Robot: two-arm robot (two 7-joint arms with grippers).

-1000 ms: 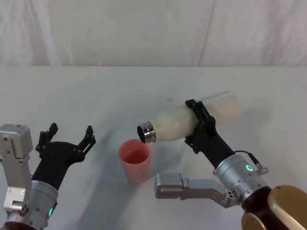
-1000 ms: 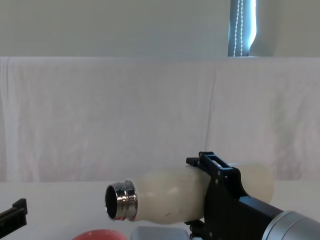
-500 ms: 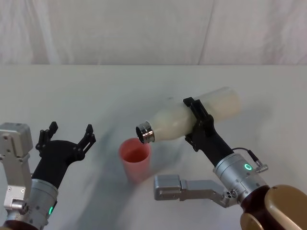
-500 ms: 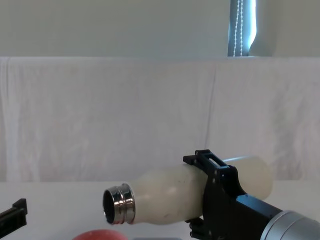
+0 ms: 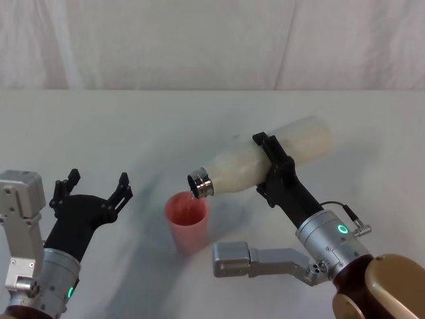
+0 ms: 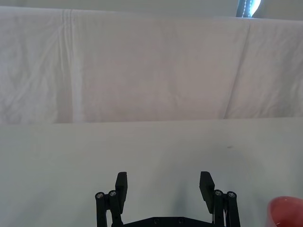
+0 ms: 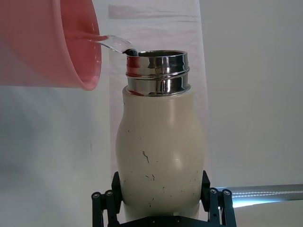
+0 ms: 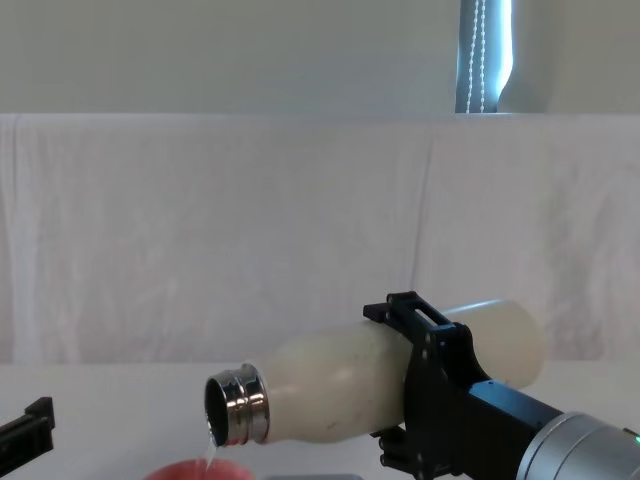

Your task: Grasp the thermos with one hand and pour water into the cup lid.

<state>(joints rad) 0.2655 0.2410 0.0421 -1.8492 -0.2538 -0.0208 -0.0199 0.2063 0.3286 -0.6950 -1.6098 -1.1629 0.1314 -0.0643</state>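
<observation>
Water now runs from the thermos [image 5: 265,161], tipped lower than a moment ago, into the pink cup [image 5: 187,221]. Right gripper [image 5: 273,170] clamps its body; left gripper [image 5: 93,189] spread, empty.

Even, soft, bright light. Glare on the shiny chrome threaded neck [image 7: 158,72]; soft shadows on white table [image 5: 133,133]; bright window strip [image 8: 485,55] at one o'clock.

The thermos [image 7: 161,156] has a matt cream body, finely speckled, with a glossy chrome neck. The pink cup lid [image 5: 188,219] looks smooth plastic; the bench [image 5: 133,126] is matt white.
</observation>
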